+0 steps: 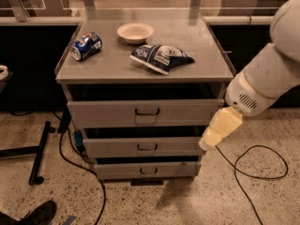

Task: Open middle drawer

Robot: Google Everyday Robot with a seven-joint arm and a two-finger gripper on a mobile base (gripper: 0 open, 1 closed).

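Observation:
The grey cabinet (140,71) has three drawers stacked in its front. The middle drawer (117,147) is a shallow pale-grey front with a small dark handle (147,147) at its centre; it looks pushed in. The taller top drawer (108,113) is above it and the narrow bottom drawer (117,170) below. My gripper (208,139), the cream end of the white arm (272,74), hangs just off the cabinet's right front corner at the height of the middle drawer, right of the handle and not touching it.
On the cabinet top lie a blue soda can (86,46), a cream bowl (135,32) and a dark blue snack bag (161,57). Black cables (262,168) loop on the floor at right. A black stand leg (37,158) and a shoe (40,213) are at left.

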